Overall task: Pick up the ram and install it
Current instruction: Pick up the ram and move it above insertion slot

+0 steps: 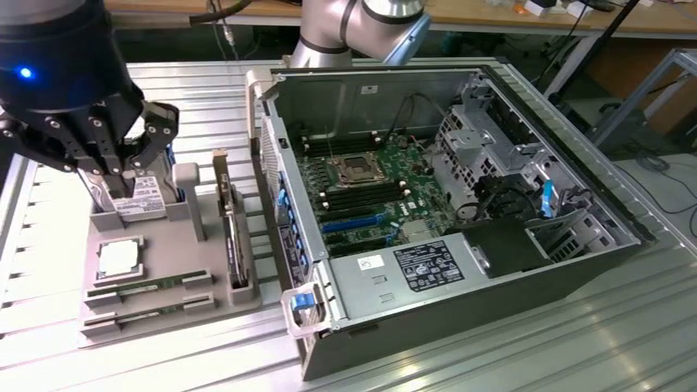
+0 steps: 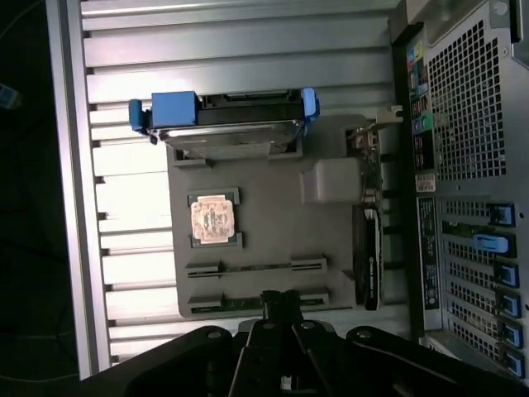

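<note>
Gripper (image 1: 117, 184) hangs pointing down over the exterior view's left end of the grey tray (image 1: 207, 273), in front of the standing hard drive (image 1: 139, 204). Fingers (image 2: 273, 313) pressed together, nothing between them. Ram (image 1: 147, 287): thin green stick with dark chips, standing on its long edge in a tray slot just beside the processor (image 1: 120, 260). Second ram stick (image 1: 147, 309) parallel alongside it. Expansion card (image 1: 230, 220) on edge further right. Arm (image 1: 338, 28) rises behind the open computer case (image 1: 458, 269), motherboard exposed. Slatted metal worktop (image 1: 523, 351); wooden benches behind.
</note>
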`<state>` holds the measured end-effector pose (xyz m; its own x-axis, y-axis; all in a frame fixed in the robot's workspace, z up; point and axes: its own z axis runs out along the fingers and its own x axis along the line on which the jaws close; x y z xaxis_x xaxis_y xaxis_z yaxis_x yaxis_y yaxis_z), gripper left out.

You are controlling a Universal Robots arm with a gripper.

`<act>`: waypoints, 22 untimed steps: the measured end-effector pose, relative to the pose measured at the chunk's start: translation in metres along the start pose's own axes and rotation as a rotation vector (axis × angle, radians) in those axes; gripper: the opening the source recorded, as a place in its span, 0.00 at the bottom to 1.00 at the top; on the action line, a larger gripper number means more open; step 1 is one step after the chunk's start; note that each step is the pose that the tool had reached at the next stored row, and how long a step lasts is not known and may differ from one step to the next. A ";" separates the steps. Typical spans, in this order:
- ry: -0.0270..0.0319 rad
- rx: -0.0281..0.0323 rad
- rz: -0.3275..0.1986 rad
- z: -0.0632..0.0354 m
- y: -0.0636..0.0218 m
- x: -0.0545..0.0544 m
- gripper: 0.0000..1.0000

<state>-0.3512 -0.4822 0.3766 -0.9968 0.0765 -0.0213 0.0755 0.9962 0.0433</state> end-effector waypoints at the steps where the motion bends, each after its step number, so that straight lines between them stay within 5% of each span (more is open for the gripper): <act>1: 0.0000 0.0001 0.000 0.0024 -0.0069 0.000 0.10; 4: 0.0000 0.0000 0.000 0.0115 -0.0294 -0.002 0.10; 10: 0.0010 -0.0002 -0.022 0.0328 -0.0324 -0.004 0.11; 11: 0.0031 -0.0012 -0.069 0.0365 -0.0326 -0.004 0.17; 19: 0.0160 -0.0076 -0.368 0.0584 -0.0335 -0.003 0.18; 21: 0.0197 -0.0096 -0.457 0.0650 -0.0338 -0.003 0.36; 22: 0.0214 -0.0102 -0.492 0.0676 -0.0339 -0.003 0.36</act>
<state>-0.3489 -0.5134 0.3076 -0.9144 -0.4043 -0.0212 -0.4049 0.9134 0.0430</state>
